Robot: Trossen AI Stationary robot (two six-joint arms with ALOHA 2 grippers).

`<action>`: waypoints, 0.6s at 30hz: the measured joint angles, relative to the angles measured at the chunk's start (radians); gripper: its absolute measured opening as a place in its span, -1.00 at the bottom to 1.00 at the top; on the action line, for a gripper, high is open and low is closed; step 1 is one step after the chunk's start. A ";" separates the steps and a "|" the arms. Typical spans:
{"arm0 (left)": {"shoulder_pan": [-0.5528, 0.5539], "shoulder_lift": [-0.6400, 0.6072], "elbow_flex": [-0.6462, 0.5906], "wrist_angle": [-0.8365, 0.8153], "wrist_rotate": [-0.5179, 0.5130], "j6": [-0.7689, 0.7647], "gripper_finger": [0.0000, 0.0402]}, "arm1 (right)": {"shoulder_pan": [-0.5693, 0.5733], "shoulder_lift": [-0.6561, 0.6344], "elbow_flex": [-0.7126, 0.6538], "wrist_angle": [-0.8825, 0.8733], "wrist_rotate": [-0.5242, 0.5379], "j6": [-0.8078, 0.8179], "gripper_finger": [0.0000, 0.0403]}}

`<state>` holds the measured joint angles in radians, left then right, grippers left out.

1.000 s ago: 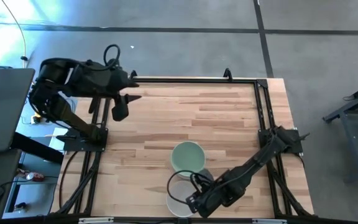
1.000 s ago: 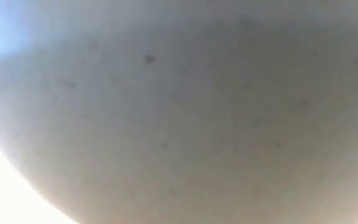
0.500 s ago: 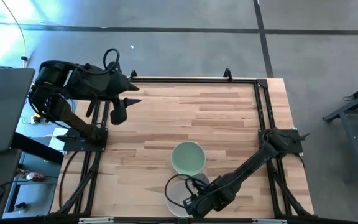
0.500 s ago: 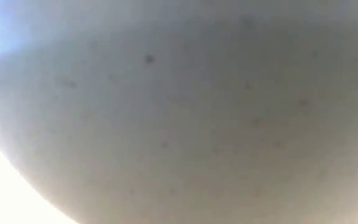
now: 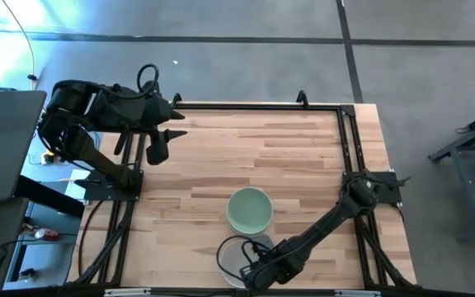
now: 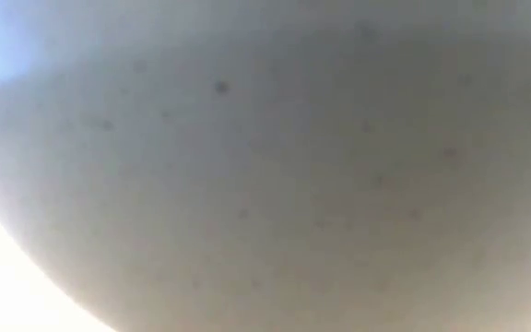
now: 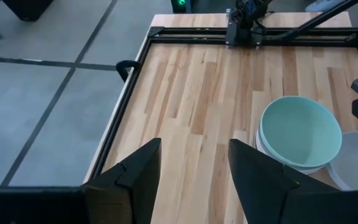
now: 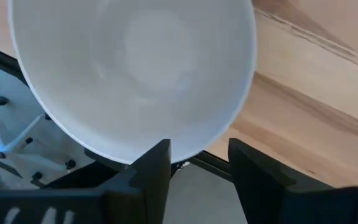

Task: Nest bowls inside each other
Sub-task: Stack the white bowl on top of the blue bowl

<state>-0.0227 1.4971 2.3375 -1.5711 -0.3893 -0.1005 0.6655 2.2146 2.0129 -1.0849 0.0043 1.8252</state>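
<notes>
Lately shifted: right gripper (image 5: 250, 275), now reaching lower at the near edge of the tabletop (image 5: 287, 157) than a second ago, arm stretched low and more extended from its base at the right. Now positioned over the right part of the white bowl (image 5: 231, 257) at the near edge, just near-left of the mint-topped stack (image 5: 249, 209). From the right wrist view, fingers (image 8: 151, 165) set apart with the white bowl's rim sitting in front of the gap; contact not confirmed, nothing clamped. White bowl itself little moved, if at all, across the interval.

Left gripper (image 5: 160, 145) practically stationary at the far left corner within the last second; fingers spread, nothing held, clear of all bowls.

Mint-topped stack: pale mint green bowl (image 7: 300, 130) uppermost, a white rim visible under it in the left wrist view, sitting in the near-middle of the tabletop. White bowl touching or just beside it; cannot tell which.

Reading for the task: nesting largely done, one loose white bowl remaining in view, approach for its pickup apparently under way. Low view wholly filled by a pale curved surface, presumably that bowl's wall close to the lens.

Brands, labels, writing: none legible on bowls, arms or tabletop.
</notes>
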 joint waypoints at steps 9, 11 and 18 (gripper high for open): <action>0.000 0.000 0.000 0.000 0.002 0.018 -0.12 | -0.004 0.031 0.000 0.004 -0.015 0.015 -0.21; 0.000 0.000 0.000 0.000 0.003 0.018 -0.12 | -0.004 0.031 0.000 0.002 -0.015 0.016 -0.21; 0.000 0.000 0.000 0.000 0.004 0.019 -0.12 | -0.004 0.031 0.000 -0.010 -0.013 0.019 -0.21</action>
<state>-0.0227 1.4975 2.3375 -1.5711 -0.3855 -0.0818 0.6613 2.2456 2.0129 -1.0954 -0.0086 1.8439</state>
